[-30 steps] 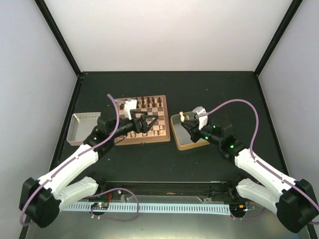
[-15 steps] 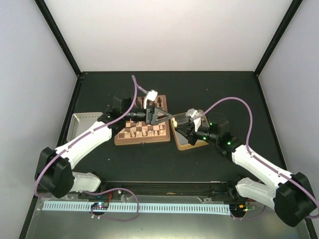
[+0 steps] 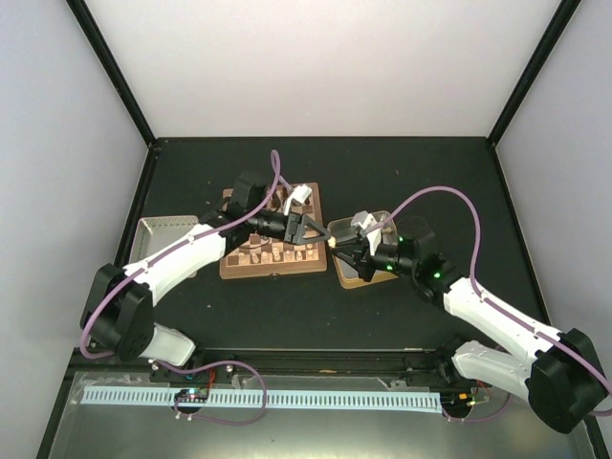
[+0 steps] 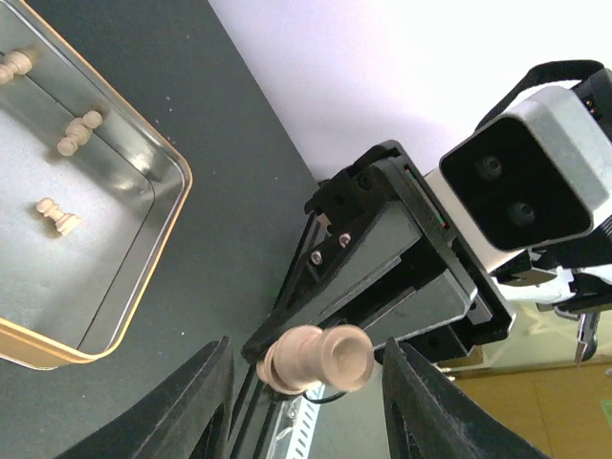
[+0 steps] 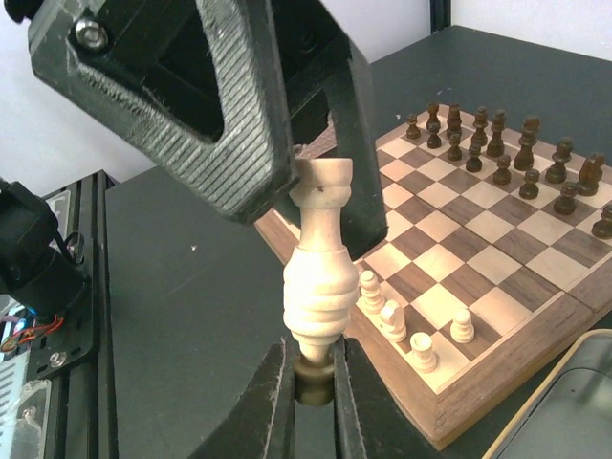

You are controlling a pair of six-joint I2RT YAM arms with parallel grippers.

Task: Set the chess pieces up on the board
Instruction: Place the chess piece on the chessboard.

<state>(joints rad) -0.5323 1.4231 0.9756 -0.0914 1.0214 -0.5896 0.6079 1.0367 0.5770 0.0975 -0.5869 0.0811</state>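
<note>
My right gripper is shut on the foot of a pale chess piece and holds it upright off the board's corner. My left gripper straddles the same piece, with a gap on each side, so it stands open. From above, both grippers meet between board and tin, left gripper against right gripper. Several pale pieces stand near the board's corner. Dark chessmen fill its far rows.
A gold-rimmed tin holds loose pale pieces and lies right of the board, seen from above as the tin. A whitish plastic basket sits left of the board. Black frame posts edge the table.
My left arm swung right from over the board to the right gripper, and its jaws narrowed around the piece. My right gripper carried the piece left, out of the tin.
</note>
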